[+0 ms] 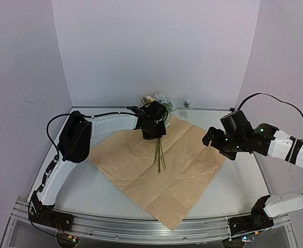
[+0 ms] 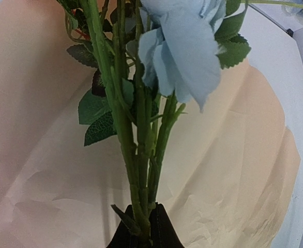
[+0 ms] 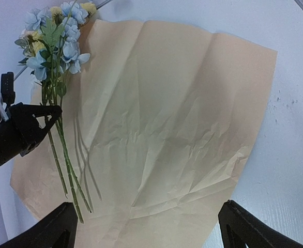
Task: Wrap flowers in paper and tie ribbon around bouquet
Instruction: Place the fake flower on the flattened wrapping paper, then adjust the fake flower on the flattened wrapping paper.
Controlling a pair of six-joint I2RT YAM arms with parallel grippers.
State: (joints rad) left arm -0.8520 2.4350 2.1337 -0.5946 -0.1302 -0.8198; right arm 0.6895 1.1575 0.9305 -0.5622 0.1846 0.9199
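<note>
The left gripper (image 2: 142,233) is squeezed shut on the green stems of the flowers (image 2: 180,51), at the bottom middle of its own view. In the top view the blooms sit in the upper middle, near the back wall. The stems reach down over the paper (image 1: 167,181). The paper lies spread out, brown side up, on the white table (image 1: 234,199). The right gripper (image 1: 213,138) is spread wide and holds nothing, by the paper's right corner.

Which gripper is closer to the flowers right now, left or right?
Left. The left gripper is shut on the stems of the flowers, just below the blooms, over the paper. The right gripper hangs open by the paper's right edge, well apart from the flowers.
</note>
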